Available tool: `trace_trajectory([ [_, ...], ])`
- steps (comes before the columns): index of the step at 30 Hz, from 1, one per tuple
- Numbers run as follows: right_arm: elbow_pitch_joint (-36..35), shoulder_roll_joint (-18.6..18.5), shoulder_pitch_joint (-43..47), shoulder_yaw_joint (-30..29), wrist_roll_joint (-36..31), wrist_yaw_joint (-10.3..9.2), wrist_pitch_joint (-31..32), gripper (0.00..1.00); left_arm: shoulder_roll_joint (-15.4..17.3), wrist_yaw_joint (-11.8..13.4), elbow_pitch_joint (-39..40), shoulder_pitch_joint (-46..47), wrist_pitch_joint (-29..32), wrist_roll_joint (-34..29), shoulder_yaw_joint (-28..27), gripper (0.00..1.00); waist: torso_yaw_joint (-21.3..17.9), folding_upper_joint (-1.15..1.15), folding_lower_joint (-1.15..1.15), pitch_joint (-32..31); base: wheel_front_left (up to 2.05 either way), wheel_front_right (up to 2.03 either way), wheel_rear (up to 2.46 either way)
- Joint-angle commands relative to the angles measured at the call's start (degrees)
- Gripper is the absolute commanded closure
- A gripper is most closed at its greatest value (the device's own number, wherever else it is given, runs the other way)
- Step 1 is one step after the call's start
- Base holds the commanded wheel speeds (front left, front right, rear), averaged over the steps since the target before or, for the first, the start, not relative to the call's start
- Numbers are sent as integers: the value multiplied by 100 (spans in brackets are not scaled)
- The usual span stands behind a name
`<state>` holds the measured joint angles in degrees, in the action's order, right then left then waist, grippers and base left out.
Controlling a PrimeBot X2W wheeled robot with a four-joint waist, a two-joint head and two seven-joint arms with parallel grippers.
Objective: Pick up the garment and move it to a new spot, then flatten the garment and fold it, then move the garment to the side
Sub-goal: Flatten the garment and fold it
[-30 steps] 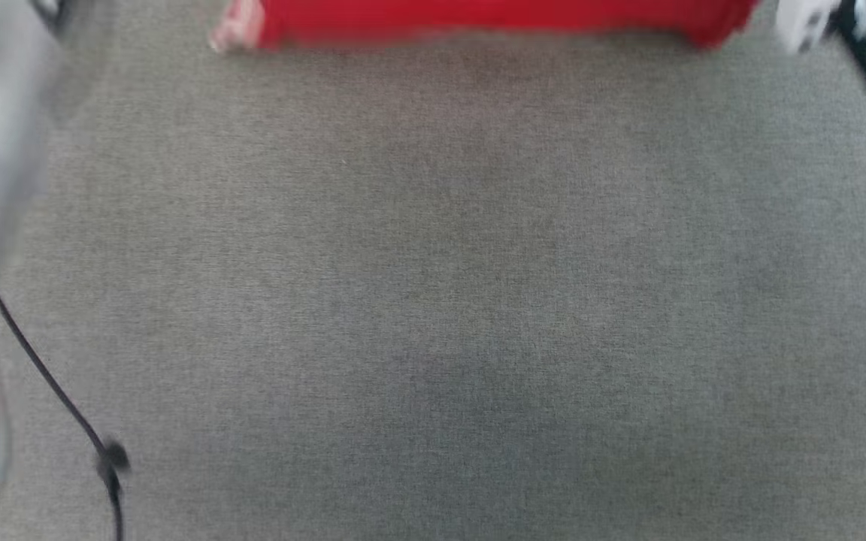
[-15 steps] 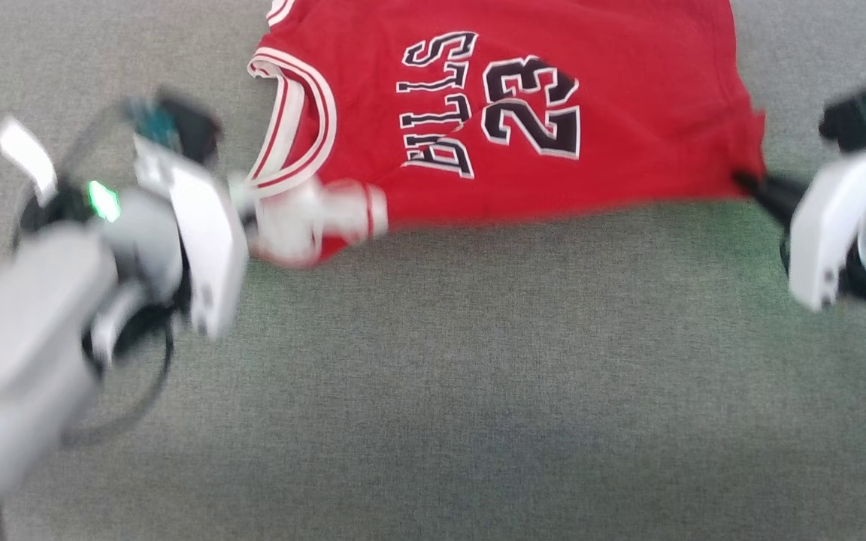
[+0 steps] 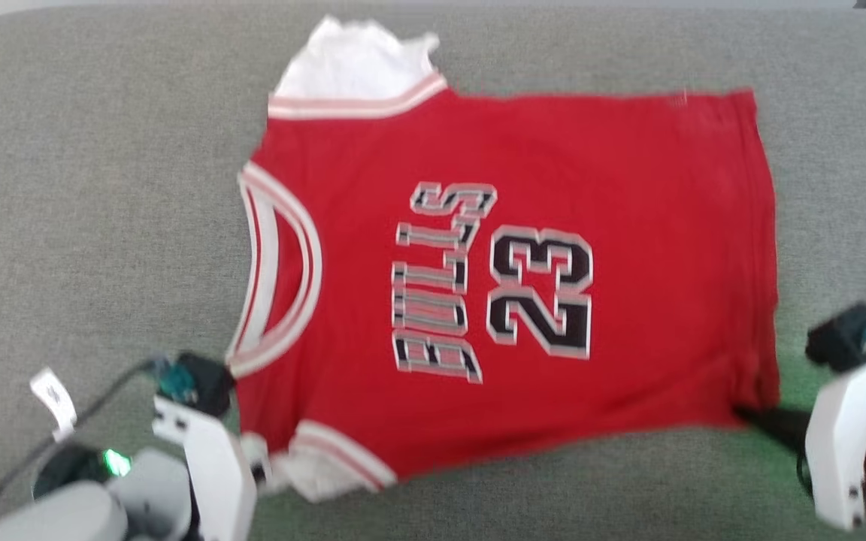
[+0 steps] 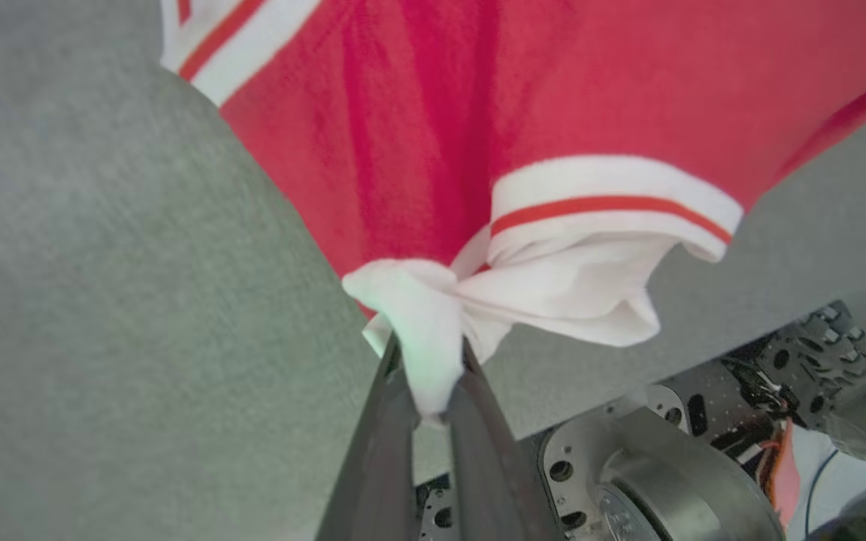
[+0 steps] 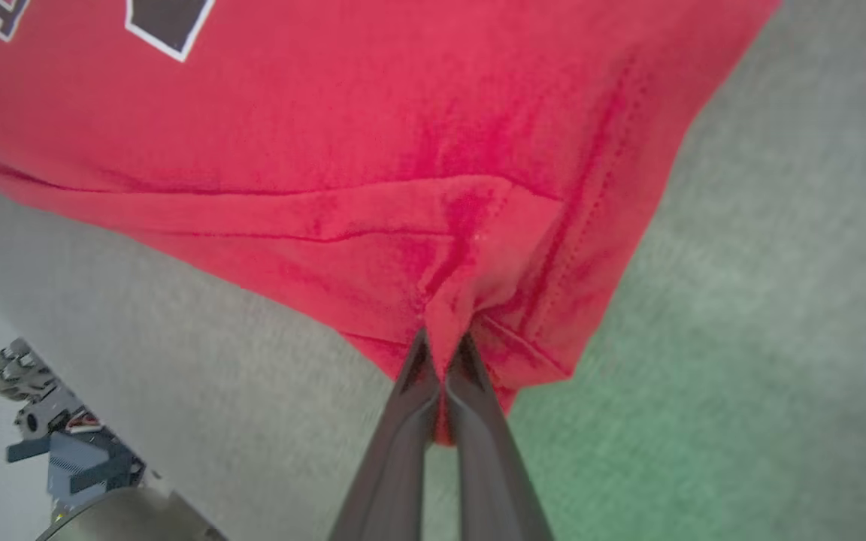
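Note:
The garment, a red jersey with white sleeves and striped trim, lies spread on the grey surface. Its "BULLS" and 23 lettering faces up. My left gripper is at the garment's near left corner, shut on the bunched white sleeve. In the left wrist view the sleeve cloth is pinched at the gripper. My right gripper is at the near right corner, shut on the red hem. The right wrist view shows that hem puckered into the gripper. The other white sleeve lies at the far side.
The grey fabric surface runs all around the garment, with its far edge near the top of the head view. A white tag hangs on the left arm's cable. Parts of the robot's base show below the surface edge.
The whole head picture has shifted, so the camera has moved. The garment now shows in full and lower in view, lying flatter. Both grippers stay shut on its near corners.

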<state>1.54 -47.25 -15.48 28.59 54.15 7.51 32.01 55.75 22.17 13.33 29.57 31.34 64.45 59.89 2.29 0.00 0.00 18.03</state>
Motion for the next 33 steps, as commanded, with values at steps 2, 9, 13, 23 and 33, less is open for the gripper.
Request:
trace_trajectory([
  [2, -188, -28, 474, -127, 140, -4, 235, 100, 55, 168, 146, -322, 80, 182, 95, 100, -4, 0, 0, -42, 0, 0, 0],
  [9, -593, 92, 1135, -795, 99, -4, 285, 100, 230, 324, 474, -338, 90, 154, 46, 100, -61, 0, 0, -138, 0, 0, 0],
  [13, -760, 267, 1201, -1183, -51, -4, 214, 100, 374, 319, 607, -51, 58, 5, -116, 100, -102, 0, 0, -169, 0, 0, 0],
  [23, -854, 970, 395, -1904, -895, -4, 289, 100, 228, -437, 33, 1403, 115, -700, -538, 100, -239, 0, 0, -18, 0, 0, 0],
  [33, 336, 1391, -902, -1310, -1281, -4, 312, 100, -937, -1548, -2279, 2223, -24, -758, -356, 100, -290, 0, 0, 284, 0, 0, 0],
])
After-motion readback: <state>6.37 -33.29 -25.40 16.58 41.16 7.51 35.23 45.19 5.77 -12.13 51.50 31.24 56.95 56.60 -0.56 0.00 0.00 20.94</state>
